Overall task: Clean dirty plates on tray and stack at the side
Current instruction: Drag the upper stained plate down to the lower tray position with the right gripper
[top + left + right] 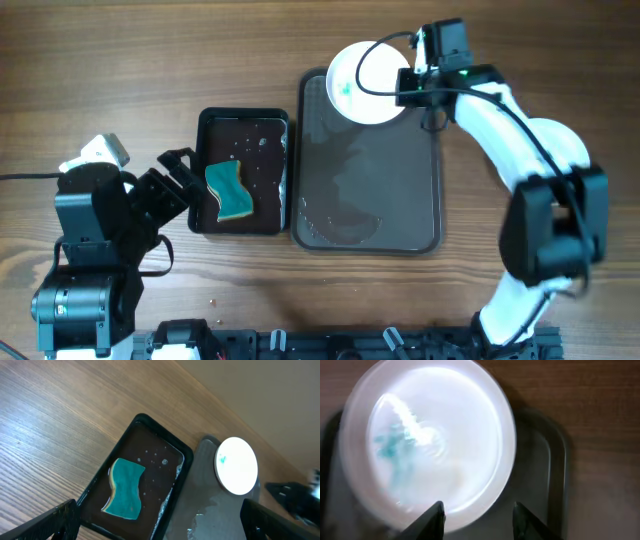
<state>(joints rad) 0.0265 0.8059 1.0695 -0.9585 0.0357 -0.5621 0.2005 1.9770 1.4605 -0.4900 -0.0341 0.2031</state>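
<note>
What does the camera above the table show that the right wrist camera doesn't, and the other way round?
Of the two, only the overhead view shows the small black tray holding a teal sponge, with the left claw beside it. Only the right wrist view makes clear the shape of the blue-green smear on the plate, and the right claw, its fingers standing apart. Both show that white plate overhanging the rim of the large dark tray.
</note>
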